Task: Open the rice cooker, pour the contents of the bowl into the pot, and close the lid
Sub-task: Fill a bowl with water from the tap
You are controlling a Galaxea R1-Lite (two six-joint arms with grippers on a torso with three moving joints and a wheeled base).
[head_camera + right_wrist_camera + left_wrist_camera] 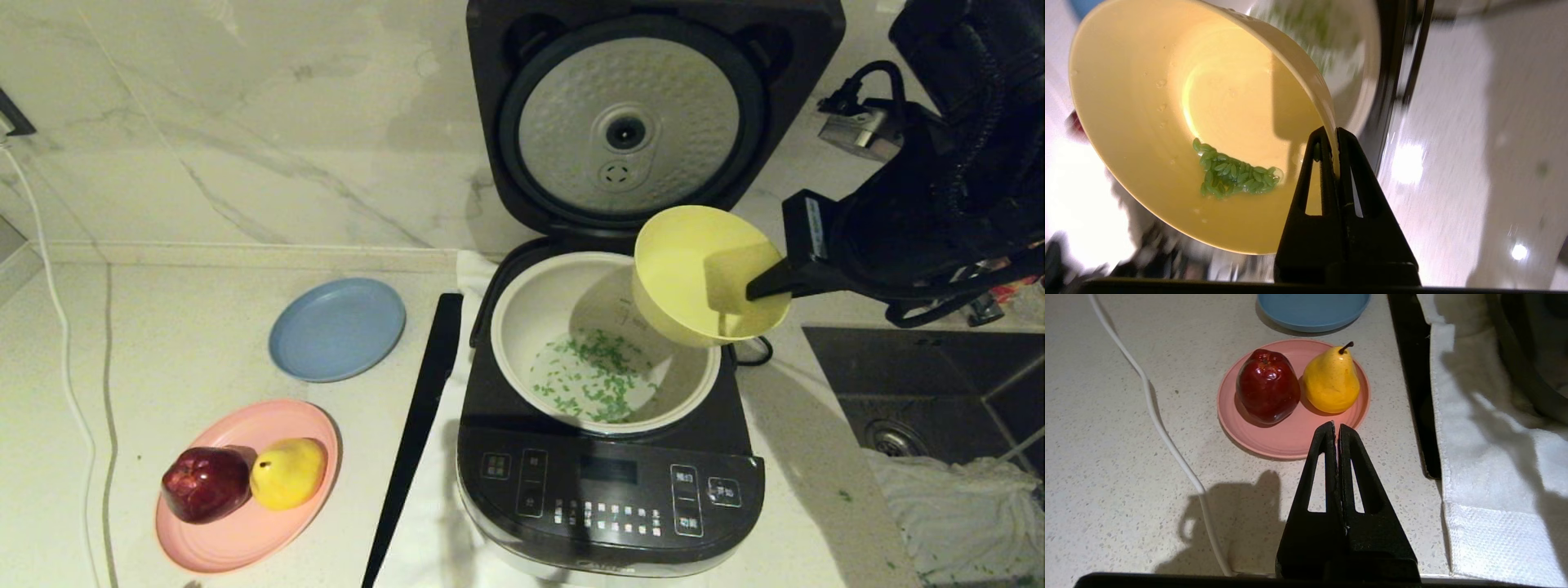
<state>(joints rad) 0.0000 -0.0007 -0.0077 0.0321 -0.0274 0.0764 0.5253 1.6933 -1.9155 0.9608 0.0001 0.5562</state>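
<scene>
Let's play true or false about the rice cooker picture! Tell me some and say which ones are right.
1. The lid is shut. False: it stands open.
2. The right hand pinches the rim of the yellow bowl. True.
3. Green bits lie in the pot. True.
4. The bowl is completely empty. False: a small clump of green bits clings inside.
5. The pink plate holds two bananas. False: a red apple and a yellow pear.

Blue plate (337,328) behind pink plate (237,531) holding red apple (205,483), yellow pear (287,473); sink (922,384) right.
</scene>
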